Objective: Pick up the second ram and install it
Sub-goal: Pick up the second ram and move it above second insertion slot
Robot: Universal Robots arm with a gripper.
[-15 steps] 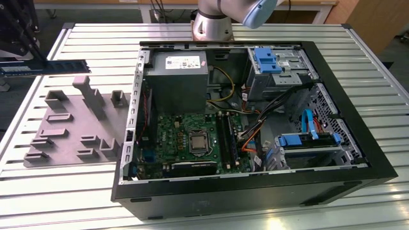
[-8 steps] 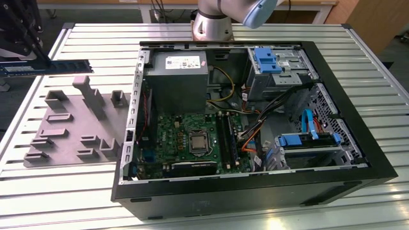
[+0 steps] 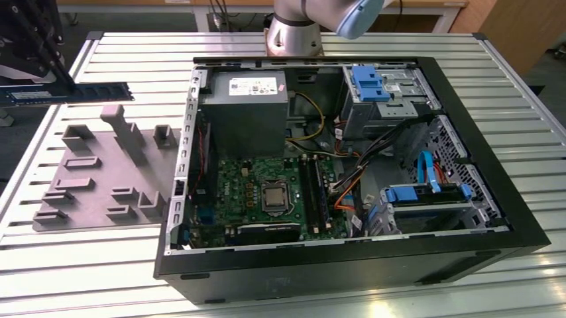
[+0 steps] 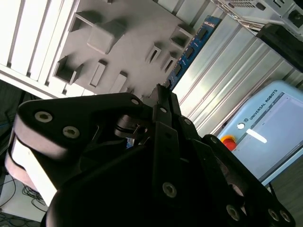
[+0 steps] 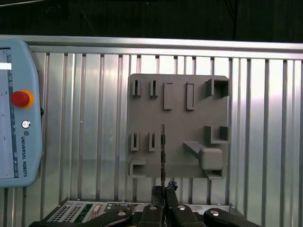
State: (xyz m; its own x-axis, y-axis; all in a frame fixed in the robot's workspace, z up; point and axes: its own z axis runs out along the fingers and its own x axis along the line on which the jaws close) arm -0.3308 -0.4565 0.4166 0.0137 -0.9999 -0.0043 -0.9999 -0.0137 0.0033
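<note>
The gripper (image 5: 163, 190) is clamped on the second ram (image 3: 75, 93), its black fingers (image 4: 163, 101) pressed against the two flat faces of the thin blue-green stick. In the first wrist view the stick runs straight out from the fingertips, seen edge-on as a narrow dark line. In the second wrist view its blue face with a row of dark chips reaches out past them. Beyond the fingertips lies a grey fixture plate (image 5: 180, 132) with raised blocks and slot-shaped pockets, resting on the ribbed metal counter (image 3: 89, 265). The stick is held over this plate. Off to one side of the gripper, a pale blue teach pendant (image 5: 14, 118) with a red button lies on the counter. To the exterior view's right of the gripper, well apart from it, sits the open computer case (image 3: 354, 265). Its green motherboard (image 3: 252, 182) and long black memory slots (image 3: 311, 192) are exposed.
</note>
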